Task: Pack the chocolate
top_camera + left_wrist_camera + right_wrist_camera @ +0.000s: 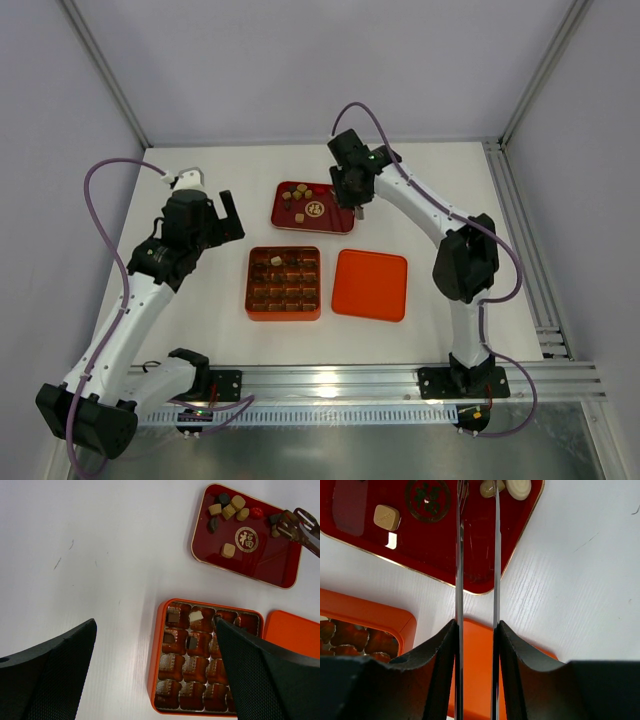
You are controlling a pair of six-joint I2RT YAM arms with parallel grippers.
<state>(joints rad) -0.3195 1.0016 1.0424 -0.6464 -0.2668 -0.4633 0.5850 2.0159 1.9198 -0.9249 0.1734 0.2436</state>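
Several loose chocolate pieces [230, 507] in tan, cream and dark brown lie in the dark red tray [260, 565], seen from above as chocolate [298, 195]. Several more pieces [196, 615] sit in cells of the orange grid box [154, 650]. My right gripper [476, 625] is shut on metal tongs [459, 555], whose tips straddle a cream piece [487, 487] at the tray's end. From the left wrist the tongs [297, 525] reach in over that end. My left gripper [155, 625] hangs open and empty above the box's left side.
The flat orange lid [370, 284] lies right of the box [283, 283]. White table [75, 555] stretches left of box and tray. An aluminium rail [540, 260] runs along the right edge.
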